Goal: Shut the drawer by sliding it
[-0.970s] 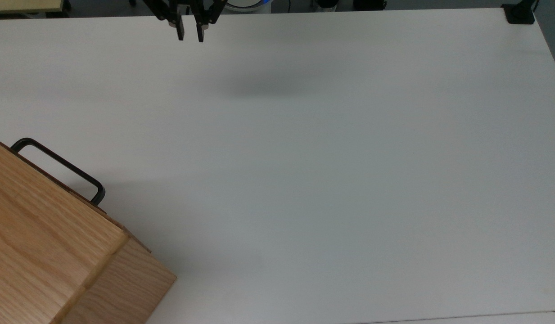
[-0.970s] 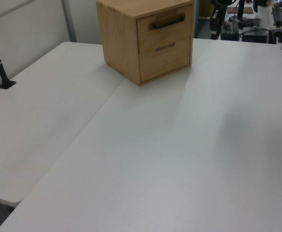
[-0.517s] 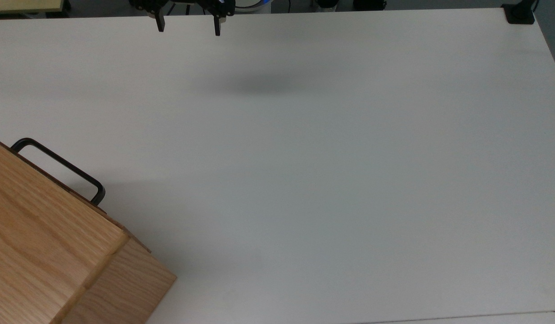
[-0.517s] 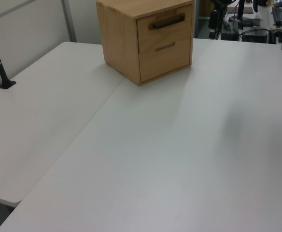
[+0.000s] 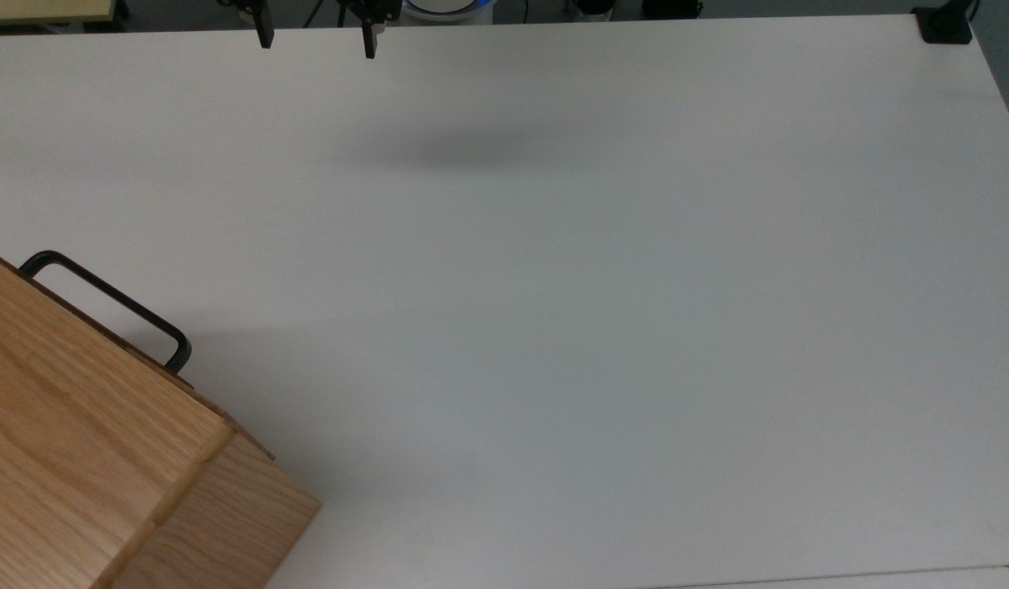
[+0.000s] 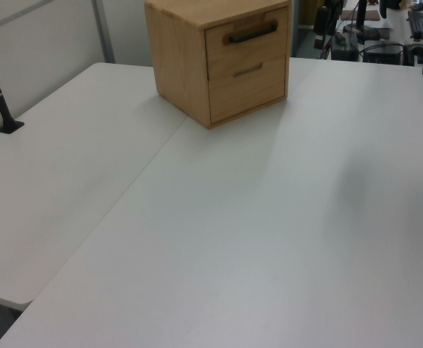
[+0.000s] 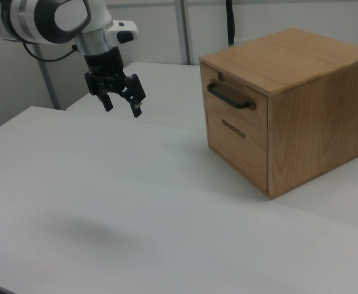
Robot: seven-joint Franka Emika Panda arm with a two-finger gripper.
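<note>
The black two-finger gripper [image 7: 122, 104] on the white-and-grey robot arm [image 7: 50, 17] hangs in the upper left of the right view, above the white table [image 7: 105, 202] and touching nothing. Its fingers [image 5: 264, 33] are spread wide apart with only air between them; in the top view they poke in at the upper edge, left of centre, over the table's far border.

The light wooden drawer [image 7: 233, 101] with the long black U-shaped metal handle [image 7: 228, 96] is the upper one of two in the oak-grain cabinet [image 7: 308, 104], which fills the right half of the right view. Its front panel sits close to the cabinet face (whether it is fully in I cannot tell). In the left view the cabinet [image 6: 190, 58] stands at the upper centre, the drawer [image 6: 246, 38] at its top front, above a second drawer with a narrow cut-out slot. In the top view the cabinet [image 5: 87, 442] is in the lower left corner, the black handle [image 5: 111, 303] jutting from its upper edge, well apart from the gripper
</note>
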